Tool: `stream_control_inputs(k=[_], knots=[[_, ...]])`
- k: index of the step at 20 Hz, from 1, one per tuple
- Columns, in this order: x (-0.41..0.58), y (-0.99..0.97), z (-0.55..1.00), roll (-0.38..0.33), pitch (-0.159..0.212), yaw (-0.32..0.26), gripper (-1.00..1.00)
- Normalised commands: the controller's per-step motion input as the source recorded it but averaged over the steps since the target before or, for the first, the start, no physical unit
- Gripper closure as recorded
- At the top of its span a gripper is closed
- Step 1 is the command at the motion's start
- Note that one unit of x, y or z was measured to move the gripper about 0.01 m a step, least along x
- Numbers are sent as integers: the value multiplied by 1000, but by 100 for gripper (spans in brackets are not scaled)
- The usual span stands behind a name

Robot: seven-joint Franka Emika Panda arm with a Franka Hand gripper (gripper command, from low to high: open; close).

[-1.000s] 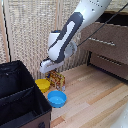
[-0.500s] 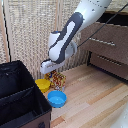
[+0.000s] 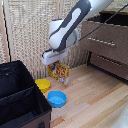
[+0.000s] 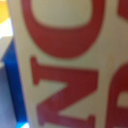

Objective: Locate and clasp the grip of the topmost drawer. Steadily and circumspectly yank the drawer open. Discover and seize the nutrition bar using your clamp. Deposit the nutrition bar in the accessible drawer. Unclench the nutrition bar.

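Exterior view: my white arm (image 3: 75,25) reaches down from the upper right, and the clamp (image 3: 58,68) sits over the nutrition bar (image 3: 61,71). The packet is orange-yellow with red printing and hangs just above the light wood floor (image 3: 95,95), at the foot of the pale slatted wall (image 3: 30,35). The pale grey block hides the fingers, but they are pinching the packet.

Wrist view: the frame is almost filled by the nutrition bar's wrapper (image 4: 70,60), cream with big blurred red letters, very close to the lens. A blue strip (image 4: 15,85) runs along one edge; I cannot tell what it is.

The topmost drawer (image 3: 106,35) is at the exterior view's right, well apart from the clamp, its front standing out from the dresser so the dark opening shows above it; the slim silver handle (image 3: 102,41) runs across its front.

A yellow bowl (image 3: 43,85) and a blue bowl (image 3: 57,98) sit on the floor near the packet. A black fabric bin (image 3: 20,97) fills the exterior view's lower left.
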Motion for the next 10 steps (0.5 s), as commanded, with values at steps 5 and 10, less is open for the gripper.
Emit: stream_control_inputs(k=[5, 10], knots=[[202, -219, 911, 3, 117, -80, 100], [293, -148, 951, 22, 87, -70, 100]])
